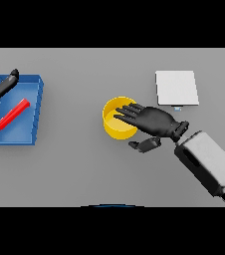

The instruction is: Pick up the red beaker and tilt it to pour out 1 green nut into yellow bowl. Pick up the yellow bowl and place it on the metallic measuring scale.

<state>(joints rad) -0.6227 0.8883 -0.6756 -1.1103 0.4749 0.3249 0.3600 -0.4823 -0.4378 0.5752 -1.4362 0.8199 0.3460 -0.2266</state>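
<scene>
The yellow bowl (115, 119) stands at the table's middle. My right hand (152, 122) reaches over its right rim from the right, fingers straight across the top of the bowl and thumb lower in front, open and not closed round it. The metallic measuring scale (176, 88) lies flat behind and to the right of the bowl. The red beaker (13, 114) lies on its side inside a blue tray (35, 107) at the far left. My left hand (0, 84) hovers over the tray's back left corner, fingers relaxed. No green nut is visible.
The blue tray sits against the table's left side. The scale sits a short way behind my right forearm (209, 164), which crosses the lower right of the table.
</scene>
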